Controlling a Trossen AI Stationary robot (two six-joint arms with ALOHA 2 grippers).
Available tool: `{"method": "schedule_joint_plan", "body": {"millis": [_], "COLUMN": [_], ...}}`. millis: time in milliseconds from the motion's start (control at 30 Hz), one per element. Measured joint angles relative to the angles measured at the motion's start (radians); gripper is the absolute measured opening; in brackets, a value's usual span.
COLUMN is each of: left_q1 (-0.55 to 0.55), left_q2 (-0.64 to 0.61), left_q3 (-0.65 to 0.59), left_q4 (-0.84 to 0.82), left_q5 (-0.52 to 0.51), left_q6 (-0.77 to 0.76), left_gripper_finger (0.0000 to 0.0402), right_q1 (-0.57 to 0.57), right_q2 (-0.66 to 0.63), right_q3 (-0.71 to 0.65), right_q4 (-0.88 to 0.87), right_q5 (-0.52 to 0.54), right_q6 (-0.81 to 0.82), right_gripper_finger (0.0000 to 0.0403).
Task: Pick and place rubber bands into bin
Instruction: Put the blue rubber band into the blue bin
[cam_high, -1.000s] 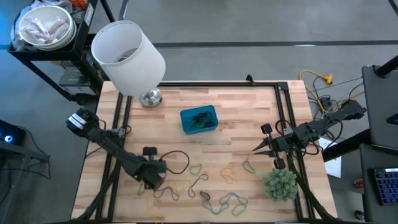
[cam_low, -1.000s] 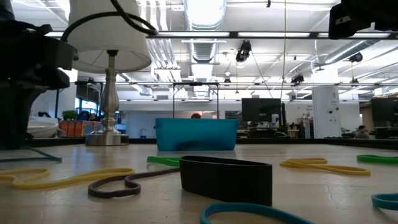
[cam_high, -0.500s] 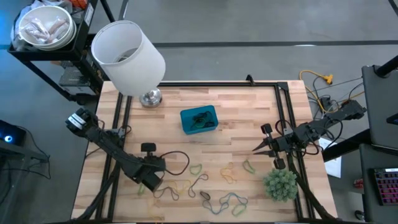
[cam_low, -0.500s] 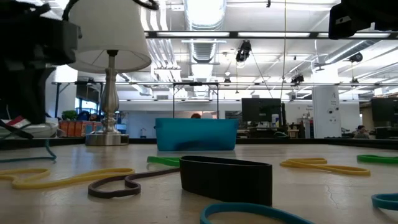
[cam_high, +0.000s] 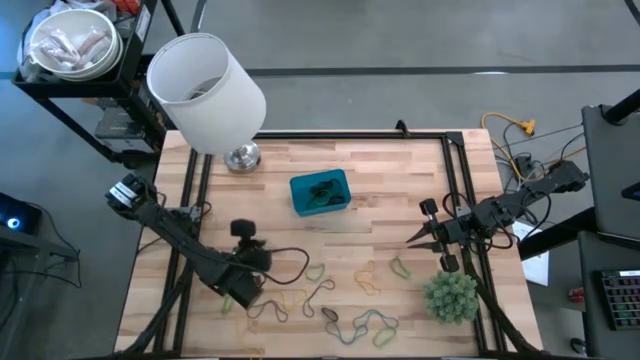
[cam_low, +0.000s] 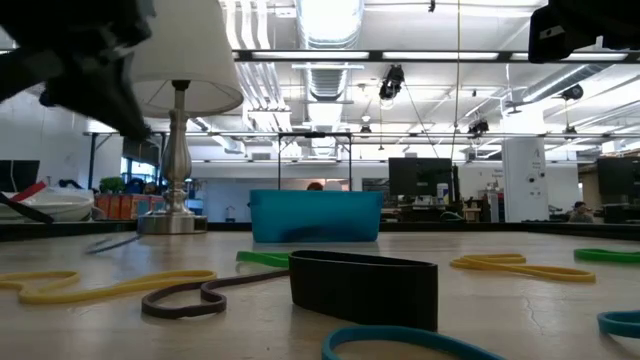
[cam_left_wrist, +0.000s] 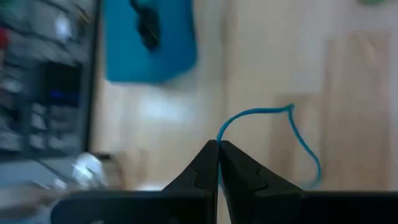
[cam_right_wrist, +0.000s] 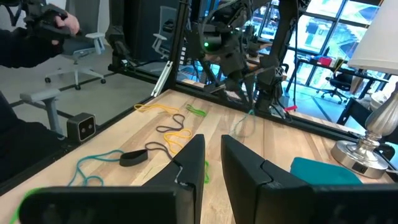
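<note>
Nearest the low camera, loose rubber bands (cam_low: 363, 288) are strewn across the bottom of the frame, with the bin (cam_low: 316, 216) seen behind them at centre. In the high view the same bands (cam_high: 350, 322) are scattered along the lower middle of the table (cam_high: 400, 200), while the bin (cam_high: 320, 193) sits at centre with a few dark bands already inside.

Over the last second the left gripper (cam_high: 228, 297), at lower left in the high view, has been raised off the wood and turned toward the bin. Its jaws are clenched on a thin blue band (cam_left_wrist: 273, 134), which in the left wrist view is seen dangling as a loop from the closed tips (cam_left_wrist: 218, 148), with the bin (cam_left_wrist: 151, 41) at the upper left of that frame. The pick is therefore judged done, and the carry to the bin is judged to be the step in hand.

The right gripper (cam_high: 412, 240) is parked at the right of the high view; its fingers (cam_right_wrist: 186, 165) stand slightly parted with nothing between them.

Bare wood lies between the left gripper and the bin, so that path is judged open. The lamp (cam_high: 207, 82) stands at the upper left near the table's edge, beside that path, and the green plant ball (cam_high: 450, 296) sits at lower right, well clear.
</note>
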Motion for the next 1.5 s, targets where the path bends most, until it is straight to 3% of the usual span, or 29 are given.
{"method": "schedule_joint_plan", "body": {"millis": [400, 633, 867, 1067, 1300, 1500], "left_q1": [0.055, 0.162, 0.3, 0.399, 0.501, 0.584], "left_q2": [0.0, 0.0, 0.0, 0.0, 0.0, 0.0], "left_q3": [0.028, 0.033, 0.033, 0.033, 0.032, 0.031], "left_q4": [0.01, 0.014, 0.07, 0.365, 0.899, 1.061], "left_q5": [-0.483, -0.58, -0.59, -0.581, -0.348, -0.202], "left_q6": [0.093, 0.092, 0.131, 0.436, 0.928, 1.031], "left_gripper_finger": [0.0, 0.0, 0.0, 0.0, 0.0, 0.0], "right_q1": [0.0, 0.0, 0.0, 0.0, 0.0, 0.0], "right_q2": [0.0, 0.0, 0.0, 0.0, 0.0, 0.0], "right_q3": [0.0, 0.0, 0.0, 0.0, 0.0, 0.0], "right_q4": [0.0, 0.0, 0.0, 0.0, 0.0, 0.0], "right_q5": [0.0, 0.0, 0.0, 0.0, 0.0, 0.0], "right_q6": [0.0, 0.0, -0.005, -0.008, -0.007, -0.007], "right_gripper_finger": [0.0047, 0.0047, 0.0047, 0.0047, 0.0047, 0.0047]}}
